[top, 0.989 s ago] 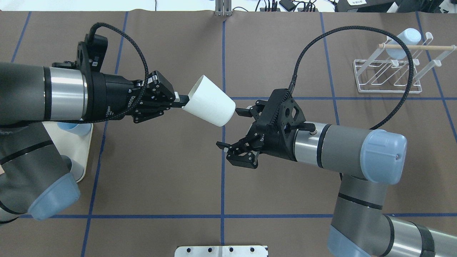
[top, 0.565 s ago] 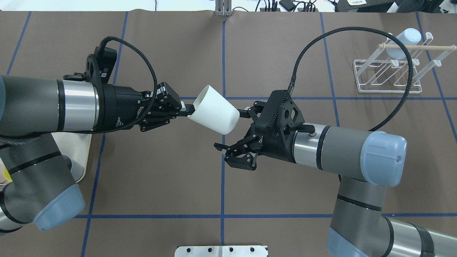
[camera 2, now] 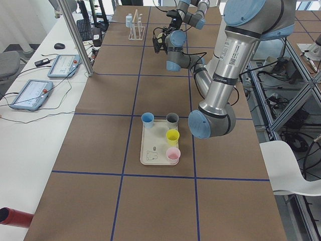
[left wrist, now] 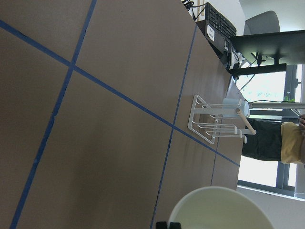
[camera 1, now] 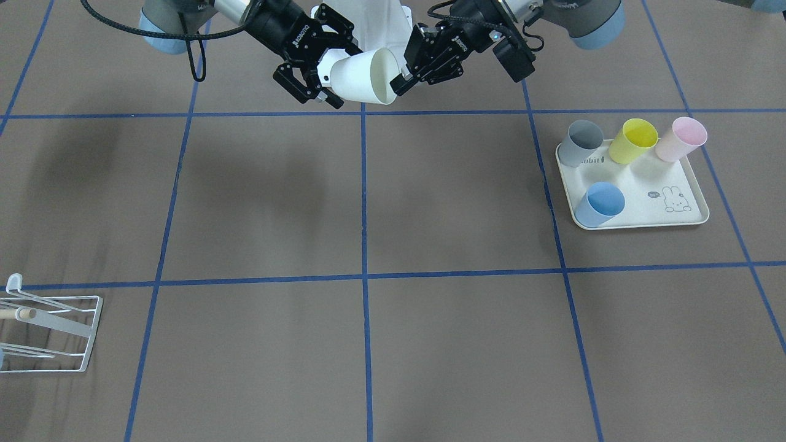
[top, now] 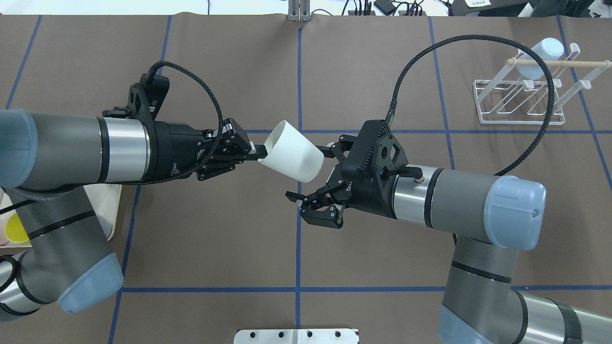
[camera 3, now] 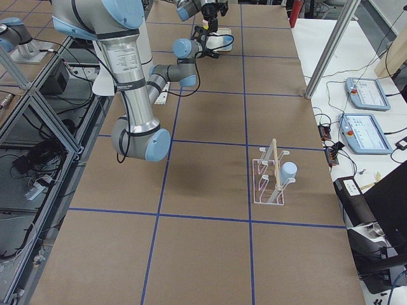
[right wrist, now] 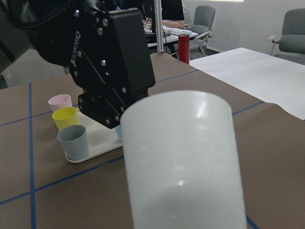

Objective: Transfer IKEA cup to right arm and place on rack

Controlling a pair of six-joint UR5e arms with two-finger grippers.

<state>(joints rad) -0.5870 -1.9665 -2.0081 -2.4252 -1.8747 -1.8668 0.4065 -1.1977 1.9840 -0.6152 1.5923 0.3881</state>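
While left claw [top: 261, 152] pinches white cup [top: 292, 152] rim | right claw [top: 311, 170] apart | contact unclear

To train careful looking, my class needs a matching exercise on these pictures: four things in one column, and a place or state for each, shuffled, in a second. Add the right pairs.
Things:
1. white cup
2. right gripper
3. pale blue cup
4. yellow cup

Places or states:
A. stands on the tray
B. open
C. on the rack
D. gripped at its rim by the left gripper

Pairs: 1-D, 2-B, 3-C, 4-A
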